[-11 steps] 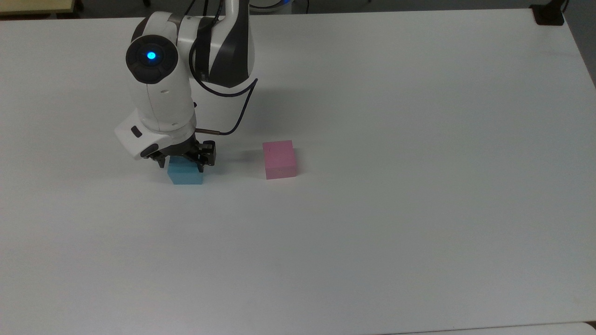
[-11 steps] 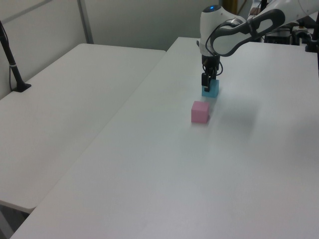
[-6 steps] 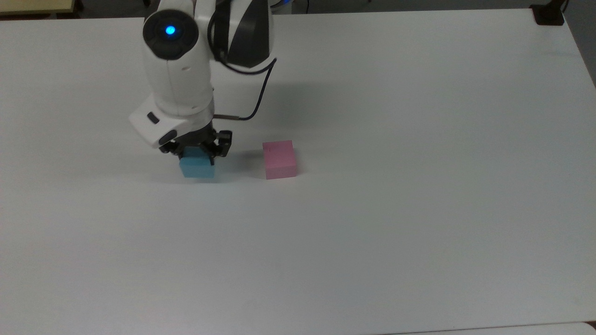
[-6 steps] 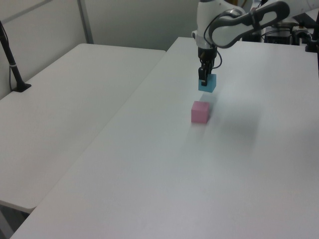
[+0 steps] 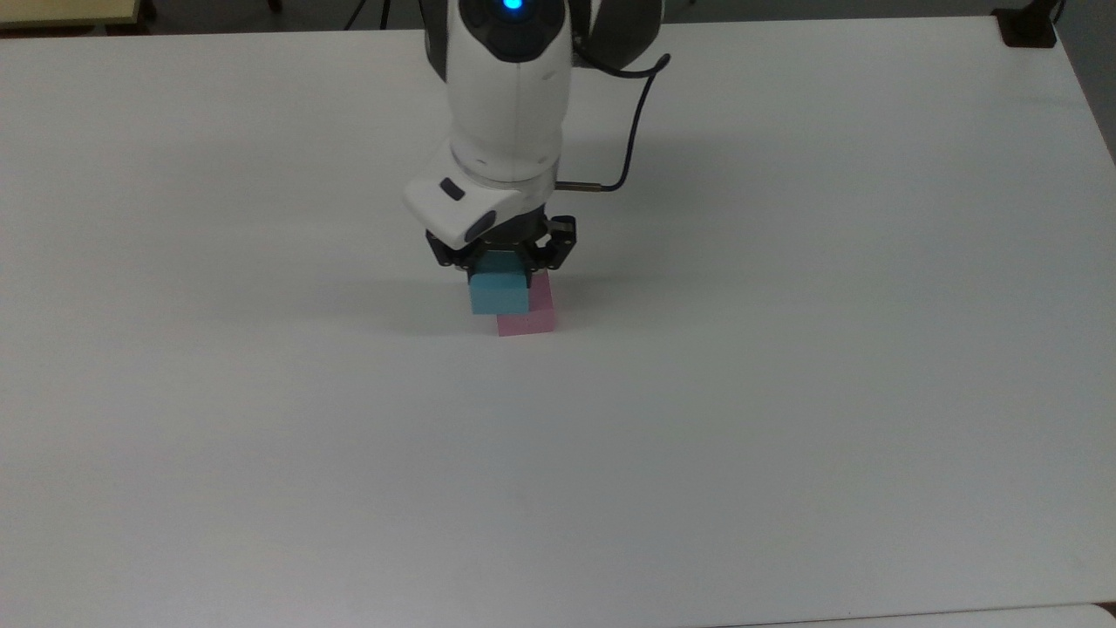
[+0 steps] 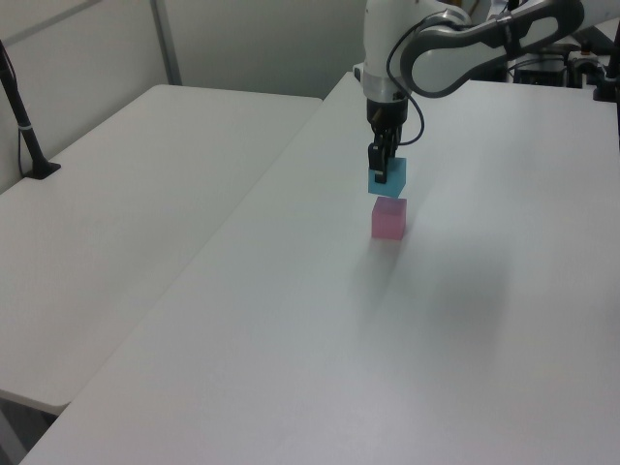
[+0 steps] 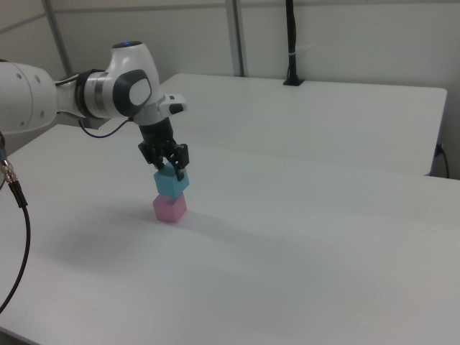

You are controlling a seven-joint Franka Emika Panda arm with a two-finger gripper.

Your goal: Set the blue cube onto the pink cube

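Note:
My gripper (image 5: 501,262) (image 6: 381,172) (image 7: 169,167) is shut on the blue cube (image 5: 499,293) (image 6: 387,177) (image 7: 172,182), which hangs in the air. The pink cube (image 5: 530,319) (image 6: 388,219) (image 7: 169,208) rests on the white table right below it. In the left view a thin gap separates the two cubes; in the right view the blue cube looks very close to the pink one's top. The blue cube covers most of the pink cube in the top view and sits slightly toward the top view's left of it.
The white table (image 5: 785,392) stretches wide around the cubes. A second white table (image 6: 126,184) stands beside it in the left view. A black post (image 7: 291,43) rises at the far table edge in the right view. A dark cable (image 5: 632,131) loops from the wrist.
The gripper has lifted the blue cube off the table and carried it toward the top view's right, from beside the pink cube to just above it.

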